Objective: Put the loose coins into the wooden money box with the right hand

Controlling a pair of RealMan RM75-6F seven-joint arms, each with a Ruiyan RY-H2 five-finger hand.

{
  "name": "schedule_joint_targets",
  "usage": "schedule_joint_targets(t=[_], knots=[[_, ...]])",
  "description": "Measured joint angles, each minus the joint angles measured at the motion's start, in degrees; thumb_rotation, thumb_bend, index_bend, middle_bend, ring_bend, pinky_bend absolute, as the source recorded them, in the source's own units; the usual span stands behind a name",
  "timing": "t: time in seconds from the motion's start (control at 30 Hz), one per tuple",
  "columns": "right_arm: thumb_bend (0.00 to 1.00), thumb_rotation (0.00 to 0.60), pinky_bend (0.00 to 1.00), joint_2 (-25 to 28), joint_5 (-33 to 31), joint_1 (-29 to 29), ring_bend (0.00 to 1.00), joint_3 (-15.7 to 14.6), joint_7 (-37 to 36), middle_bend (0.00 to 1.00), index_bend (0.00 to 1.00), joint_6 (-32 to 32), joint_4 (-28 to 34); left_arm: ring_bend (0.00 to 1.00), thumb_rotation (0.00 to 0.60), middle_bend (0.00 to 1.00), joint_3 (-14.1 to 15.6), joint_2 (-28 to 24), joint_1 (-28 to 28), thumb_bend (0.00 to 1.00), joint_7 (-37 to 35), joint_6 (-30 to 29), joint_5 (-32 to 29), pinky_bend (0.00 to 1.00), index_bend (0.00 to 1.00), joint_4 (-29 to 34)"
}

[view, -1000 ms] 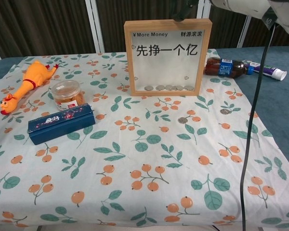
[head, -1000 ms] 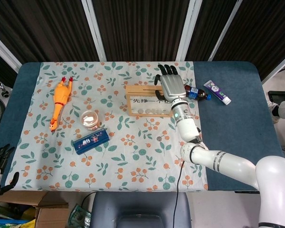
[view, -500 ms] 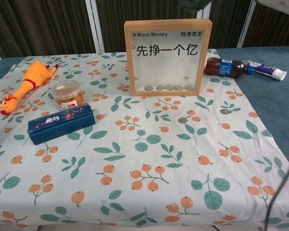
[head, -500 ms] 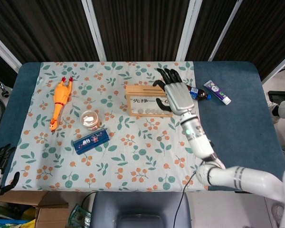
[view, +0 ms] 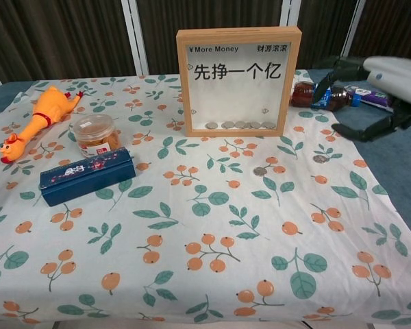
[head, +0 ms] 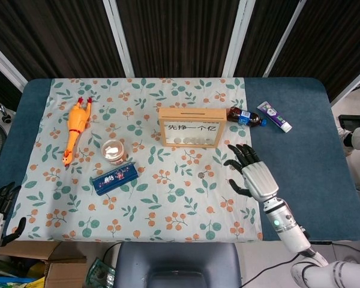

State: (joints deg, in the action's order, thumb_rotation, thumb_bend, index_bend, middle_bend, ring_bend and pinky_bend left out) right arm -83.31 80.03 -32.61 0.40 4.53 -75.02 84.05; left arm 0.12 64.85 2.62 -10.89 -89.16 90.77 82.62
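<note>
White cloth (view: 212, 226) printed with green leaves and orange berries over a blue desk (head: 306, 174); orange rubber chicken (view: 34, 122) at left; dark blue box (view: 87, 175); light wooden money box (view: 239, 81) with black lettering

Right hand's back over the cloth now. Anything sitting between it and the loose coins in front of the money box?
Nothing visible does. The right hand hovers open near the cloth's right edge; one coin lies on bare cloth close by it, the other coin further left, in front of the wooden money box. The cola bottle lies behind, off that line.
</note>
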Motion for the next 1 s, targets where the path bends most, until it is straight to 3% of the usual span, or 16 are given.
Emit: schedule_joint_targets(t=[0.13, 0.33, 0.6, 1.0], knots=[[0.54, 0.600, 0.00, -8.2, 0.3, 0.1, 0.00, -0.3, -0.8, 0.16, 0.48, 3.6, -11.1, 0.00, 0.600, 0.00, 0.0, -0.2, -0.2, 0.45, -0.7, -0.2, -0.1, 0.00, 0.00, -0.2], [0.54, 0.600, 0.00, -16.1, -1.2, -1.6, 0.00, 2.2, -2.1, 0.16, 0.49, 10.6, -20.6, 0.00, 0.600, 0.00, 0.1, -0.2, -0.3, 0.45, -0.9, -0.6, 0.3, 0.00, 0.00, -0.3], [0.54, 0.600, 0.00, -21.5, -2.0, -4.4, 0.00, 5.4, -4.3, 0.15, 0.51, 14.4, -27.5, 0.00, 0.600, 0.00, 0.0, -0.2, -0.4, 0.44, -1.1, -0.6, 0.0, 0.00, 0.00, -0.4], [0.54, 0.600, 0.00, -24.5, -1.6, -7.0, 0.00, 7.0, -3.3, 0.15, 0.53, 18.0, -31.5, 0.00, 0.600, 0.00, -0.1, -0.4, -0.5, 0.44, -1.8, -0.7, -0.1, 0.00, 0.00, -0.4]])
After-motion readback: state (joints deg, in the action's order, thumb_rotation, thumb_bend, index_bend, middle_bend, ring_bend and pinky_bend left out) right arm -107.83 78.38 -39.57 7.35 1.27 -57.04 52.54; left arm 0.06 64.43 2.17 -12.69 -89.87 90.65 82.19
